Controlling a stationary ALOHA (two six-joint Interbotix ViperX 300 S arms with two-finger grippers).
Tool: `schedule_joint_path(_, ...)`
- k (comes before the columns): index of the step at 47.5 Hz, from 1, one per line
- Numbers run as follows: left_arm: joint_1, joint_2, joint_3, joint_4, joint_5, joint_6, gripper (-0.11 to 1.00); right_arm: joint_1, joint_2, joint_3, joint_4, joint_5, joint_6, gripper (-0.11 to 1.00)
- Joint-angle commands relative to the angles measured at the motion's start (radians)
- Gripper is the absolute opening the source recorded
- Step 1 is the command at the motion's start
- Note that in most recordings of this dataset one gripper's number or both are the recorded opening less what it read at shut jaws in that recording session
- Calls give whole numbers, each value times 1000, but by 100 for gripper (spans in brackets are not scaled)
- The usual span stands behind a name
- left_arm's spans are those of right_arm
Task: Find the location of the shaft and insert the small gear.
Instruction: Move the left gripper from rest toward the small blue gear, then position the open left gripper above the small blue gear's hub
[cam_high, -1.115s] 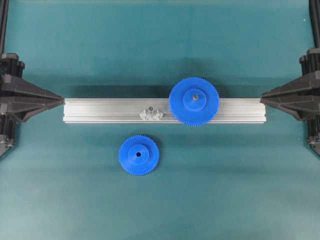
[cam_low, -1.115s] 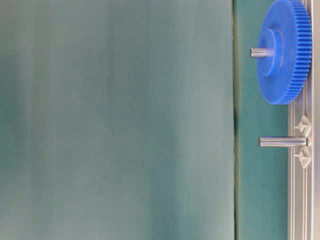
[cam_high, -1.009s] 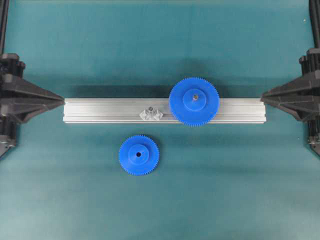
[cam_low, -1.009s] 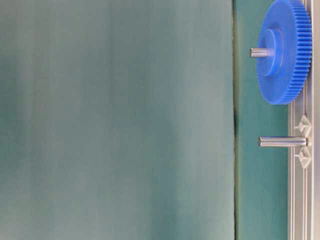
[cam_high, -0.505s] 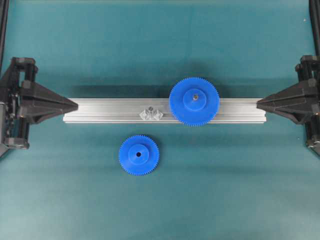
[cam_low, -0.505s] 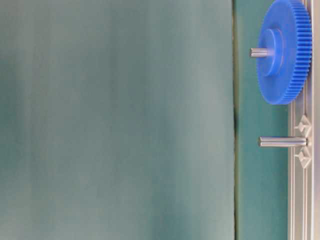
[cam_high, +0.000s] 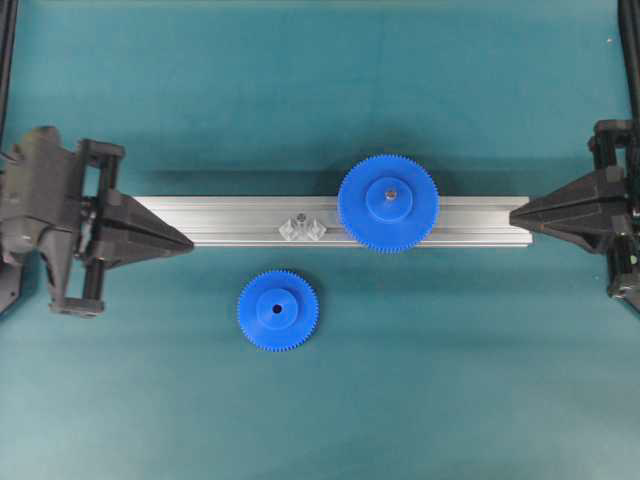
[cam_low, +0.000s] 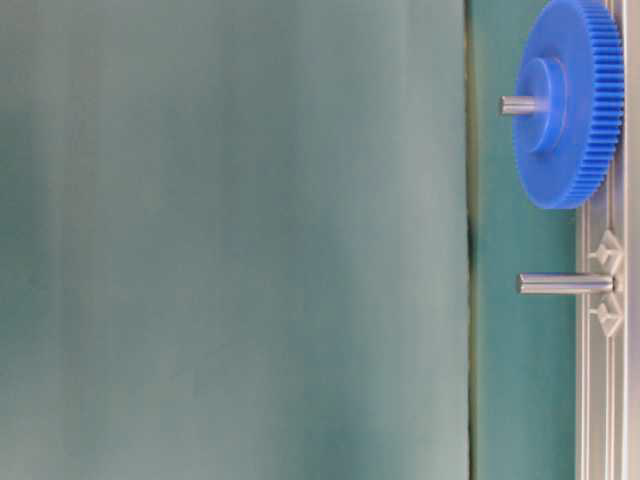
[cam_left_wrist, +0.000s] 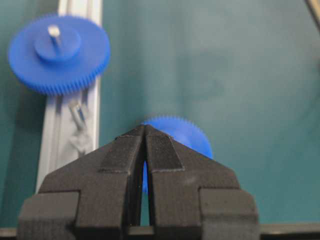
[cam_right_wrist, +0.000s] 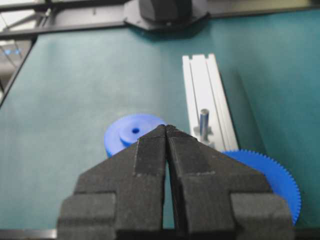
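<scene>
Surface (cam_high: 320, 80): teal mat, carrying a silver aluminium rail (cam_high: 480, 221) laid left to right across the middle of the overhead view.

Shaft (cam_high: 302, 217): stands upright on the rail, left of centre, seated in a clear faceted base. Seen as a thin grey pin in the table-level view (cam_low: 565, 283), in the right wrist view (cam_right_wrist: 204, 122) and, blurred, in the left wrist view (cam_left_wrist: 76, 111). Bare; carries nothing.

Larger gear (cam_high: 388, 202): blue, mounted on the rail right of the shaft, with a grey pin tip at the hub. Overhangs both rail edges. Also visible at table level (cam_low: 570, 103) and in both wrist views (cam_left_wrist: 59, 52) (cam_right_wrist: 280, 185).

Small gear (cam_high: 278, 310): blue, lies flat on the surface, hub up, dark centre hole visible. Sits just below the rail in the overhead view, slightly left of the shaft, apart from the rail and from both grippers. Partly hidden behind the fingers in the left wrist view (cam_left_wrist: 187, 137); visible beside the rail in the right wrist view (cam_right_wrist: 131, 131).

Left gripper (cam_high: 190, 243): fingers (cam_left_wrist: 122, 155) pressed together, holding nothing. Tip lies over the left end of the rail, pointing right, well left of the shaft.

Right gripper (cam_high: 512, 214): fingers (cam_right_wrist: 150, 150) pressed together, holding nothing. Tip at the right end of the rail, pointing left, well apart from the larger gear.
</scene>
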Motion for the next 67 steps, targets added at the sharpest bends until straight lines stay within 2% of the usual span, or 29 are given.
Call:
schedule_joint_path(1, -8, 29, -43, 2, 9, 0, 1, -8, 3, -11, 3, 0, 11, 2)
schedule_joint_path(34, -20, 255, -161, 2, 106, -3, 1, -23, 3, 3, 3, 21, 11, 2)
schedule_joint_path(51, -21, 379, -235, 2, 124, -69, 1, -25, 3, 14, 3, 20, 11, 2)
schedule_joint_path(67, -31, 445, -287, 2, 161, -69, 1, -31, -5, 23, 3, 20, 11, 2)
